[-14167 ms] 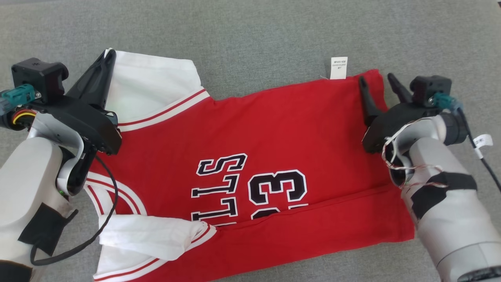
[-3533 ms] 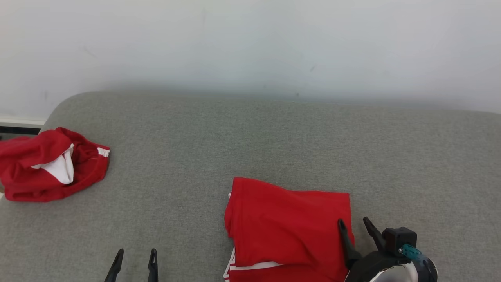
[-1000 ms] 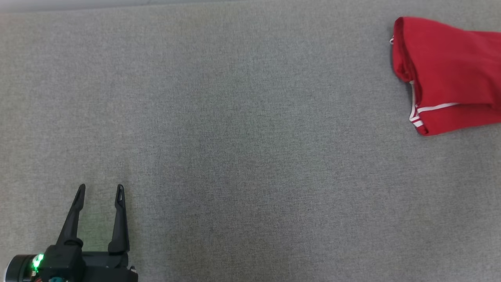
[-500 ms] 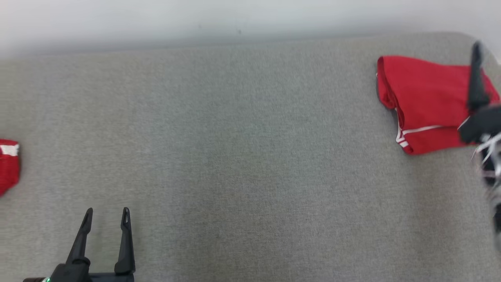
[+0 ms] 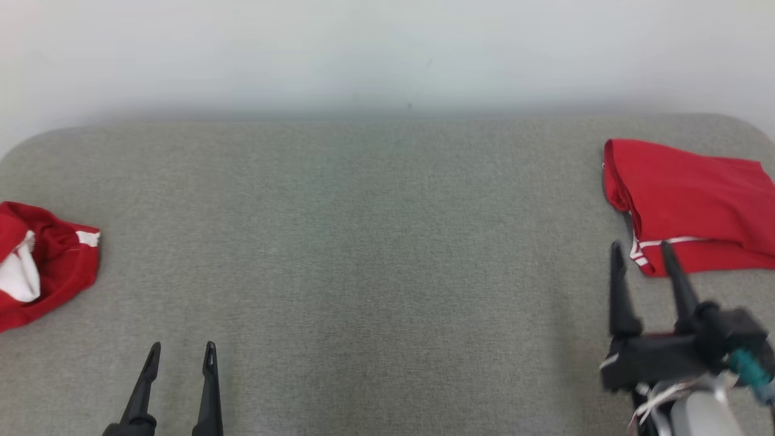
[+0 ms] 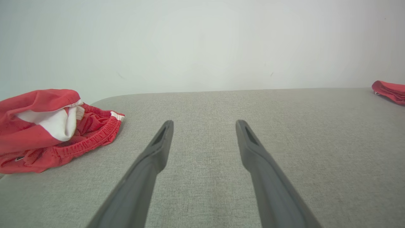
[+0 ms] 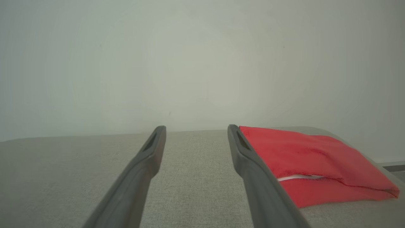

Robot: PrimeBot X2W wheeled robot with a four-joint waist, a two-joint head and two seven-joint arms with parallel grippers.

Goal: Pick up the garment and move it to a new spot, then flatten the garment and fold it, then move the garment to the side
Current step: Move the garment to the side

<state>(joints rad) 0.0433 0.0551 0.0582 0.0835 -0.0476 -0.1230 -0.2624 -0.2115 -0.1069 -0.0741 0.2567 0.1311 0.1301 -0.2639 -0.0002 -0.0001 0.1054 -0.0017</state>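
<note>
A folded red garment (image 5: 690,203) with white trim lies flat at the far right of the grey padded surface (image 5: 387,272); the same folded garment (image 7: 316,161) lies just right of my right fingers in the right wrist view. My right gripper (image 5: 640,245) is open and empty, its tips just short of the folded garment's near left corner. A crumpled red and white garment (image 5: 42,272) sits at the far left edge, and that crumpled garment (image 6: 47,126) lies left of my left gripper (image 6: 205,122). In the head view my left gripper (image 5: 183,348) is open and empty at the lower left.
A plain white wall (image 5: 387,48) rises behind the surface. The surface has rounded far corners at left and right, and both garments lie close to its side edges. Bare grey fabric stretches between the two garments.
The head view has tilted up and shifted, so the wall and both garments now show. My right gripper has drawn back off the folded garment toward the near side.
</note>
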